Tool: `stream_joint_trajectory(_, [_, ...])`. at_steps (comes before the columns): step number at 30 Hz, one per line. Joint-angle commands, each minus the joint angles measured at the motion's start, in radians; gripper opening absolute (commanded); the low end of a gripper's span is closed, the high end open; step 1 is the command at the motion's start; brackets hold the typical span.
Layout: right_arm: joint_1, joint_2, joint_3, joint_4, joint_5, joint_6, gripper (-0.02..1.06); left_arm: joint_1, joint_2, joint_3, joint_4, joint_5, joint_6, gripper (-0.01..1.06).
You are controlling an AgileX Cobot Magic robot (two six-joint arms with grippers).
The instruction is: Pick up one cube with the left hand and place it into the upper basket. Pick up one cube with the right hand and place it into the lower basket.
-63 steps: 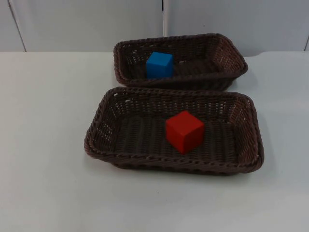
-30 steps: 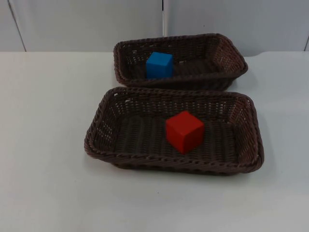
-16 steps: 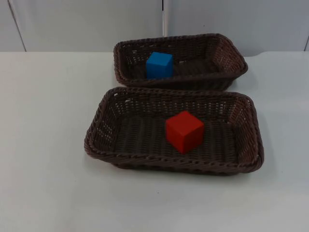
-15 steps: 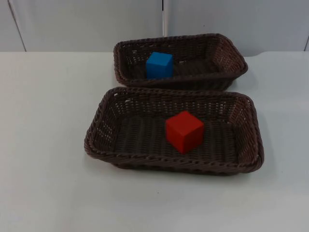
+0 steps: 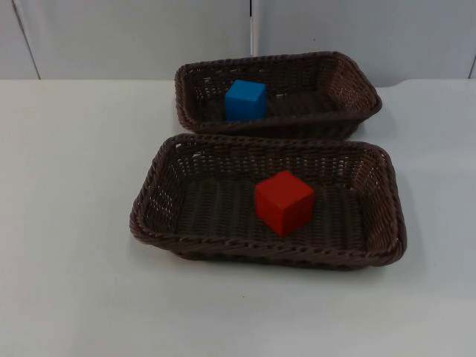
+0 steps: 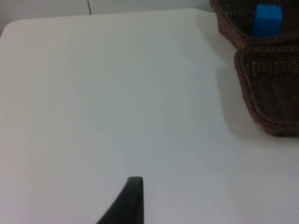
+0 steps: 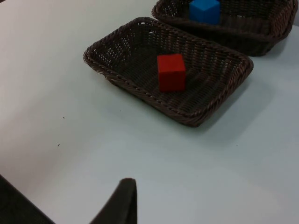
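A blue cube sits in the upper brown wicker basket, toward its left side. A red cube rests near the middle of the lower basket. My left gripper waits over bare table well to the left of both baskets; from there the blue cube and the lower basket's rim are far off. My right gripper waits over the table, apart from the lower basket with the red cube; the blue cube lies beyond it.
The two baskets stand close together, one behind the other, mid-table. White table spreads to the left, right and front of them. The grey partition wall closes the back.
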State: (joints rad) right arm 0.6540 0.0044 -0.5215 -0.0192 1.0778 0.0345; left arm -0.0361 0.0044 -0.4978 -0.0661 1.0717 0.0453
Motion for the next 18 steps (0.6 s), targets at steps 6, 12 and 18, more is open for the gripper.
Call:
stream_joint_trajectory(6, [-0.003, -0.004, 0.006, 0.003, 0.0, -0.002, 1.05, 0.064, -0.004, 0.005, 0.004, 0.003, -0.005, 1.05])
stream_joint_trajectory(12, [-0.003, -0.004, 0.006, 0.003, 0.0, -0.002, 1.05, 0.096, -0.004, 0.005, 0.004, 0.003, -0.005, 1.05])
stream_joint_trajectory(18, [-0.003, -0.004, 0.006, 0.003, 0.0, -0.002, 1.05, 0.107, -0.004, 0.005, 0.004, 0.003, -0.005, 1.05])
